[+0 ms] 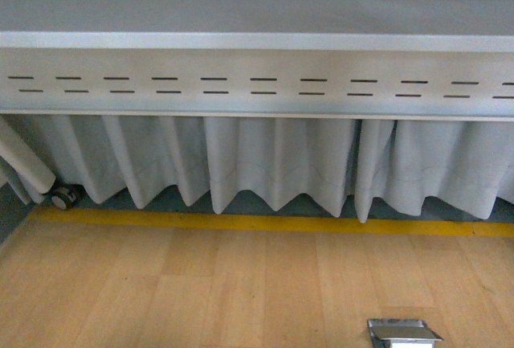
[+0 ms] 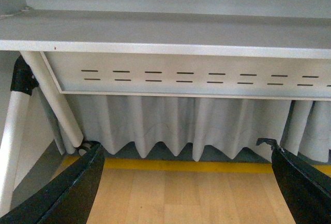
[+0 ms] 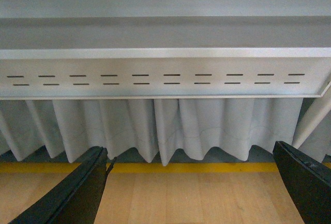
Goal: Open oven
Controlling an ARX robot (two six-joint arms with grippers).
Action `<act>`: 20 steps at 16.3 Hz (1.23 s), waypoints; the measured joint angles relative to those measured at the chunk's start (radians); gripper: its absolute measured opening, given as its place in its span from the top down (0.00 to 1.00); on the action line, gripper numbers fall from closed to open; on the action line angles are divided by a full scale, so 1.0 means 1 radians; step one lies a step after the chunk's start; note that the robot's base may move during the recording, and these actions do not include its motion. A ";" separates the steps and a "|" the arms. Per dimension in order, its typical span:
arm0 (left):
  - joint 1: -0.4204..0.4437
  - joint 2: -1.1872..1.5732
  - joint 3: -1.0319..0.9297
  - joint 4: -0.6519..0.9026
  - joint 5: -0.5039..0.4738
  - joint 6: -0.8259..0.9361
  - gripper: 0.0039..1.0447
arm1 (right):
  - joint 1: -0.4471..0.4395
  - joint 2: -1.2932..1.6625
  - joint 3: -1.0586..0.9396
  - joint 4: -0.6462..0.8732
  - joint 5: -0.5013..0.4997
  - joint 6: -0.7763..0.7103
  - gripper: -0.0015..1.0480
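Note:
The oven is out of view in every view. My left gripper [image 2: 186, 182] is open and empty, its black fingers [image 2: 67, 193] spread wide over the wooden floor. My right gripper [image 3: 191, 182] is open and empty too, its black fingers [image 3: 77, 193] wide apart above the floor. Neither gripper shows in the front view.
A grey metal table frame with slotted vents [image 1: 257, 83] spans the view ahead, a white pleated curtain [image 1: 273, 163] hanging below it. A yellow floor stripe [image 1: 265, 223] runs along its foot. A caster wheel [image 1: 63, 197] and white leg stand at left. A metal floor box [image 1: 401, 333] sits low right.

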 joint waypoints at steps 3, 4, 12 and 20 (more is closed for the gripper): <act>0.000 0.000 0.000 0.000 0.000 0.000 0.06 | 0.000 0.000 0.000 0.000 0.000 0.000 0.06; 0.000 0.000 0.000 0.000 0.000 0.000 0.06 | 0.000 0.000 0.000 0.000 0.000 0.000 0.06; 0.000 0.000 0.000 -0.004 0.000 0.000 0.06 | 0.000 0.000 0.000 -0.004 0.001 0.000 0.06; 0.000 0.000 0.000 0.000 0.001 0.003 0.06 | 0.000 0.000 0.000 -0.001 0.001 0.000 0.06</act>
